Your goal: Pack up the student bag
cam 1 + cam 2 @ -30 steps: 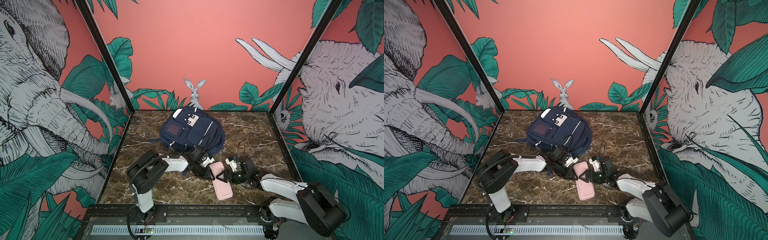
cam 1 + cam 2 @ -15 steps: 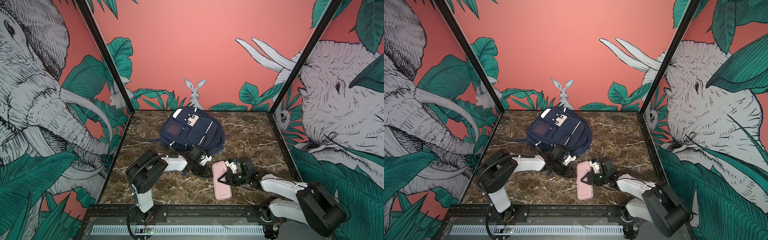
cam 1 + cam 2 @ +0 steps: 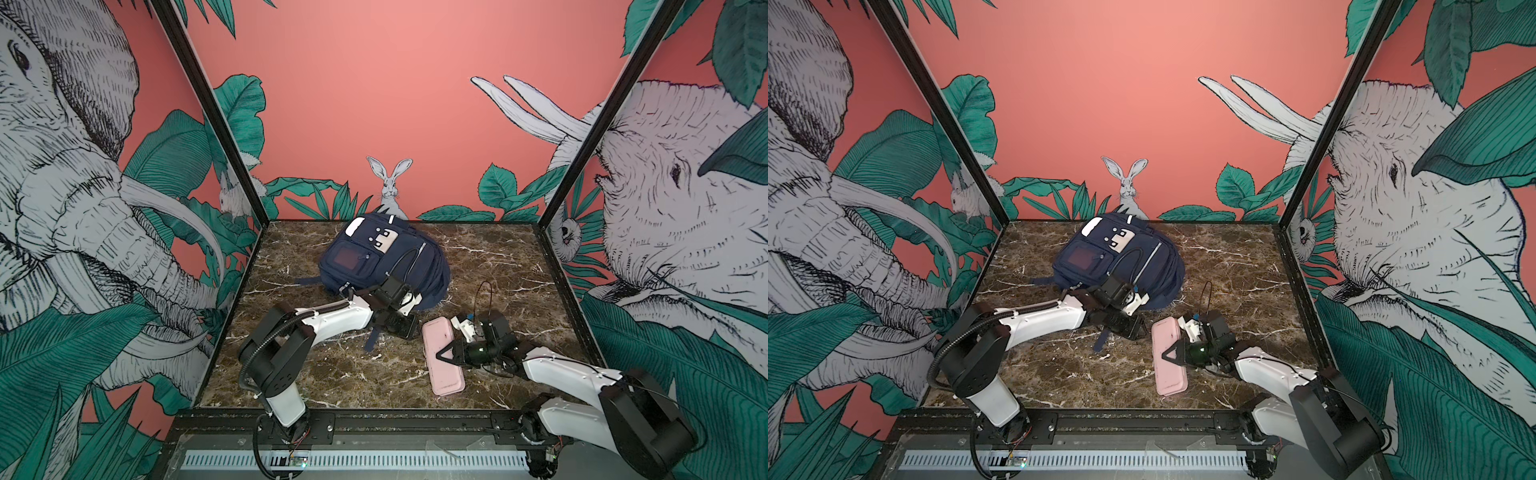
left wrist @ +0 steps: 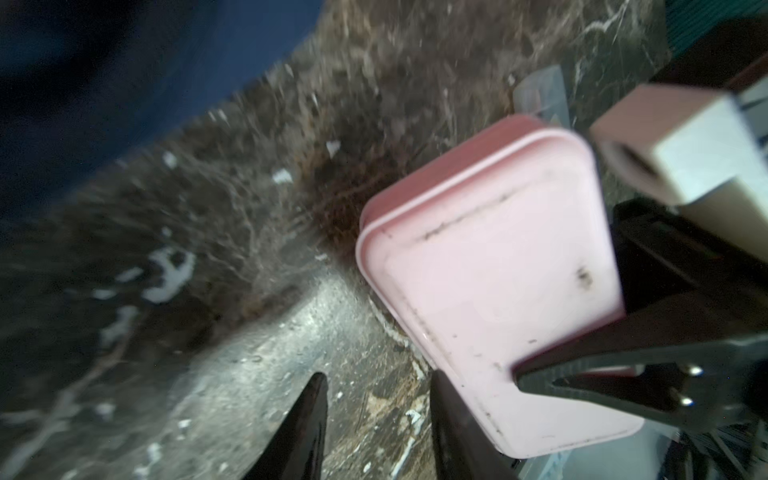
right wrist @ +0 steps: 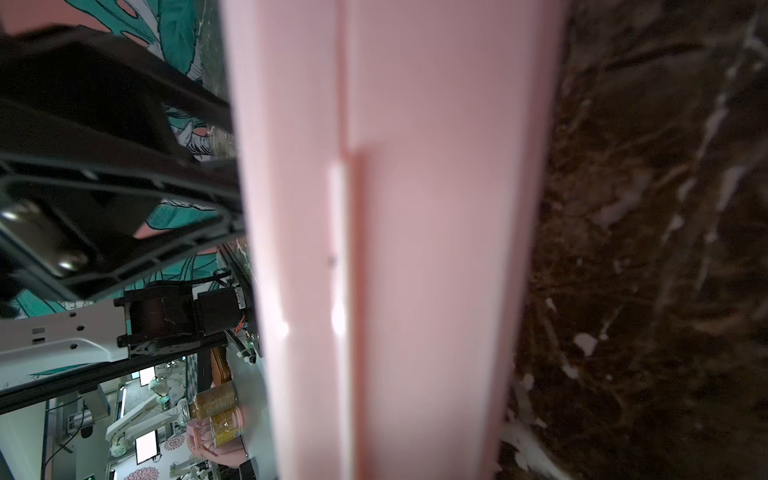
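Coral mural walls (image 3: 395, 83) (elephants (image 3: 83, 208), rabbit (image 3: 390, 183)) enclose brown marble floor (image 3: 332, 374).

A pink case (image 5: 415, 249) fills the middle of the view at very close range. It is blurred and seen along its long side, with a seam running its length, and dark brown, white-veined tabletop (image 5: 665, 208) shows just past one side of it. Against the other side lies a black gripper finger (image 5: 124, 199), a ribbed open frame touching the case. Behind that finger are a white arm link (image 5: 54, 340) with a black joint (image 5: 166, 311), a leaf-painted wall (image 5: 178, 37) and, farther off, gold-filled jars (image 5: 216, 411).
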`<state>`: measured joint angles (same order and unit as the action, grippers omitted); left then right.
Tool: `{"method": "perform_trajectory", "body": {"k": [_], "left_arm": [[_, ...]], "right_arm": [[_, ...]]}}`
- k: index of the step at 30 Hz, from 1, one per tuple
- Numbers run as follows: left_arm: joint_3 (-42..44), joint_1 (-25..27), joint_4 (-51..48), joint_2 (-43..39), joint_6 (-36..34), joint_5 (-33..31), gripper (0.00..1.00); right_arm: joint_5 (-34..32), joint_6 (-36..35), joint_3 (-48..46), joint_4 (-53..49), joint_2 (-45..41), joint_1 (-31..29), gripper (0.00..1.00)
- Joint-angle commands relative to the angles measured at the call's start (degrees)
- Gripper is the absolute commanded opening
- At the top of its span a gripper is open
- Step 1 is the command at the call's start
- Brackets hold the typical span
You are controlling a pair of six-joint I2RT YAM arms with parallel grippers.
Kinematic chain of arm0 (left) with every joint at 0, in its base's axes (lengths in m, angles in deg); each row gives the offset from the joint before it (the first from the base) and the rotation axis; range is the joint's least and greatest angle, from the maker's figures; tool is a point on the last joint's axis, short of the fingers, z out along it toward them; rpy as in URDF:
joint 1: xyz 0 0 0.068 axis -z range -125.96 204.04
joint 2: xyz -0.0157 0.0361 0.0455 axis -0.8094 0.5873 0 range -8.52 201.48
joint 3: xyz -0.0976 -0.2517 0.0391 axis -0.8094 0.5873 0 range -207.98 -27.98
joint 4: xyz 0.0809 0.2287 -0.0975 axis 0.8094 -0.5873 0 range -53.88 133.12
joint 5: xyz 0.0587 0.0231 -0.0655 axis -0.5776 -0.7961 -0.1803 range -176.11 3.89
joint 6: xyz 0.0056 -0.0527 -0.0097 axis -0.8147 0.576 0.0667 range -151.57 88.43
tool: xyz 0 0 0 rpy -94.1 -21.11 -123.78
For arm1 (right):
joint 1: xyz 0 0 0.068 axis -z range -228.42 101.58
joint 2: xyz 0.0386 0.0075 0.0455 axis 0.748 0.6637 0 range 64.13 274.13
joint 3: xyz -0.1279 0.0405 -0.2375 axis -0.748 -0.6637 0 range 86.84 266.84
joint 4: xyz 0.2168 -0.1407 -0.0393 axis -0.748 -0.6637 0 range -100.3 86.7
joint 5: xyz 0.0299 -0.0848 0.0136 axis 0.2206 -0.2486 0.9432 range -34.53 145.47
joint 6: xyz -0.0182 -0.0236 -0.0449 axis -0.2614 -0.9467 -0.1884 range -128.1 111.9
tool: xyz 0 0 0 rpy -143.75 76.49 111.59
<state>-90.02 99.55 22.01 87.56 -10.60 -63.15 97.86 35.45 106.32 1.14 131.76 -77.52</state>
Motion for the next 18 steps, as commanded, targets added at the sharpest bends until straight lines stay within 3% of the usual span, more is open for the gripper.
{"method": "perform_trajectory", "body": {"k": [1,11,18], "left_arm": [[-6.24,-0.78,-8.52,-1.90,-6.58,-8.23,0.43],[-29.33,-0.82,-22.21,11.93,-16.26,-25.25,0.47],[-37.77,-0.25,-24.34,21.00,-18.31,-32.17,0.53]], "right_arm": [[0.14,0.66,2.21,2.93,-0.64,1.32,0.21],[0.98,2.91,5.16,6.59,-1.42,8.46,0.19],[3.60,4.31,7.81,7.59,-2.09,13.79,0.18]]}}
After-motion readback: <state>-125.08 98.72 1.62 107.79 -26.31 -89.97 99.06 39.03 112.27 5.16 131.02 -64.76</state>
